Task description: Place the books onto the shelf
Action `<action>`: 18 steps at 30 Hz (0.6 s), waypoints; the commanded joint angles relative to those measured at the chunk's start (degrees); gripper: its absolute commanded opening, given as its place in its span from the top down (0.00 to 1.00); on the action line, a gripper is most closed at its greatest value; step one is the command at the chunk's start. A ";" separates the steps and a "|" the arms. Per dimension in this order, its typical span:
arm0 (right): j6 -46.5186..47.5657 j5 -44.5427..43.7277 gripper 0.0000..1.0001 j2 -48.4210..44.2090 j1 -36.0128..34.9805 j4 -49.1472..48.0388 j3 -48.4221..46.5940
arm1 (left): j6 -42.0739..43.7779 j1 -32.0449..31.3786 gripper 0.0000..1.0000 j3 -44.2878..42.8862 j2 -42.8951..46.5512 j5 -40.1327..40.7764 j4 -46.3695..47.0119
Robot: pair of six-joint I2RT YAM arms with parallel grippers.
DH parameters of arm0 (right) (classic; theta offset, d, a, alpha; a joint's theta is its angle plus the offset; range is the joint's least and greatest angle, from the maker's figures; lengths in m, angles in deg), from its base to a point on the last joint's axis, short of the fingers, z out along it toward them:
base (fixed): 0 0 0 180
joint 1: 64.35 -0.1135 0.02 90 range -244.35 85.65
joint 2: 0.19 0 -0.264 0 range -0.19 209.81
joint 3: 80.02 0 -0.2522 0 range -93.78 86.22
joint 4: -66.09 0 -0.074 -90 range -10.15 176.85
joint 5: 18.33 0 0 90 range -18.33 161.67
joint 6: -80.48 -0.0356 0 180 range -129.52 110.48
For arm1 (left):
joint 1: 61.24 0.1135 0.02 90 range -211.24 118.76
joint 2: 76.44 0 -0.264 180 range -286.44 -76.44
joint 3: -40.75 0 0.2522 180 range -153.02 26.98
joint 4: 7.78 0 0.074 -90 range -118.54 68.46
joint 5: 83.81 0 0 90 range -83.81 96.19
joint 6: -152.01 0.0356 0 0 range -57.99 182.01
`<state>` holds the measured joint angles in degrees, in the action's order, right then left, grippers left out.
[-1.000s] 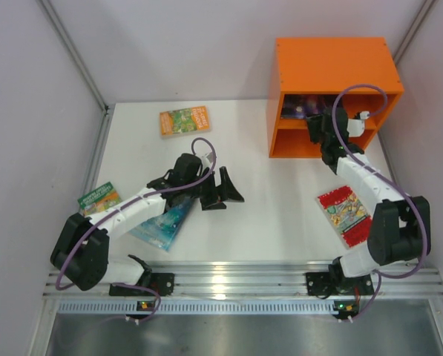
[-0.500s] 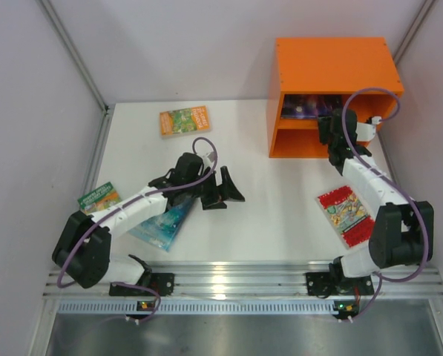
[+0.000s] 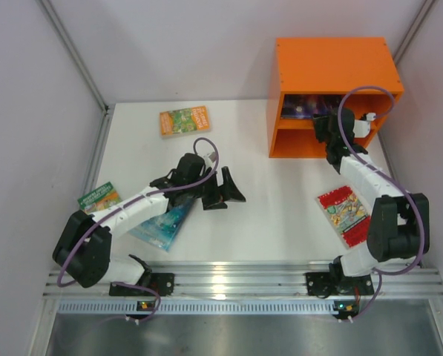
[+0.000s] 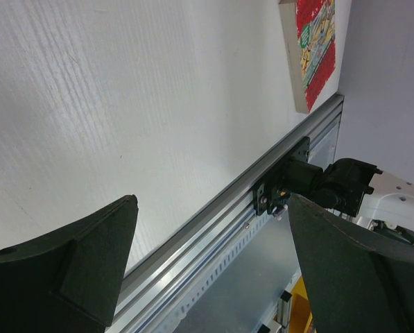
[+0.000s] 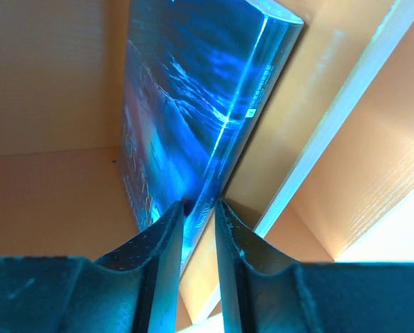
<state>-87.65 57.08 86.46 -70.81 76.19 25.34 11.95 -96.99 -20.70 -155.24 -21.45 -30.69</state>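
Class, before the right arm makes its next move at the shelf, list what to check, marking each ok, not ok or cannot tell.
1. Dark blue book inside the shelf's upper compartment: ok.
2. Right end effector clear of that book: cannot tell; fingertips nearly together at its edge.
3. Left end effector open, empty: ok.
4. Red book lying uncovered on the table: ok.
5. Every book shelved: not ok; orange-green book, green book and pale teal book also lie outside.

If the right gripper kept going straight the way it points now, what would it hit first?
The dark blue book in the upper compartment of the shelf. It sits right at the fingertips of the right gripper, possibly touching them; depth there is unclear.
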 commanded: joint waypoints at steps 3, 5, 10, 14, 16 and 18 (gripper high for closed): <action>3.59 1.84 0.76 2.91 0.39 4.36 -0.11 | 0.14 -0.29 0.06 -2.06 0.14 0.22 1.15; 3.68 2.11 0.76 3.08 0.31 4.10 -0.11 | 0.14 -0.29 0.06 -2.07 0.06 0.22 1.15; 4.21 2.29 0.78 3.52 0.39 4.01 0.06 | 0.23 -0.29 0.06 -1.89 0.23 0.22 1.06; 4.48 2.63 0.79 3.79 0.31 4.10 -0.03 | 0.32 -0.29 0.06 -1.80 0.32 0.22 1.06; 4.56 2.72 0.79 3.79 0.31 2.62 0.06 | 0.32 -0.29 0.06 -1.89 0.32 0.22 1.15; 4.56 2.81 0.79 3.70 0.22 2.52 0.06 | 0.32 -0.29 0.06 -1.98 0.23 0.22 1.06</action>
<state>-85.73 58.15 87.67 -70.78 73.63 25.34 11.97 -96.99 -20.70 -155.24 -21.38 -30.71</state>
